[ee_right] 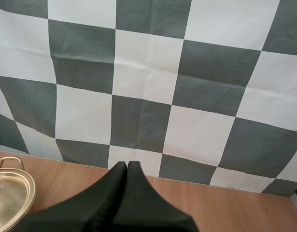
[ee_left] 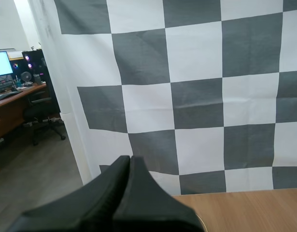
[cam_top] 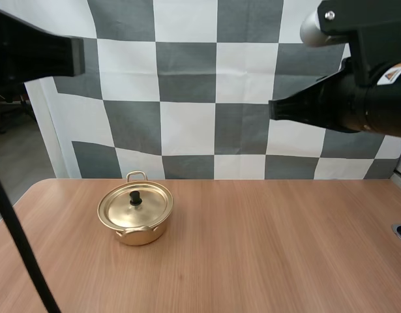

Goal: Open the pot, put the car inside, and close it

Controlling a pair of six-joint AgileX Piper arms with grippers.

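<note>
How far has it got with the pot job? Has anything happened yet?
Nothing looks done yet: the lid sits closed on the pot on the table. Nothing is in hand either: the left gripper and the right gripper are both shut on nothing, raised above the table. Every step remains: lifting the lid, loading the pot, closing it.

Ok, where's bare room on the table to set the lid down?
The widest bare table is right of the pot, running to the right edge. The strip in front of it is free too. Tighter: the narrow margins left of it and behind.
</note>
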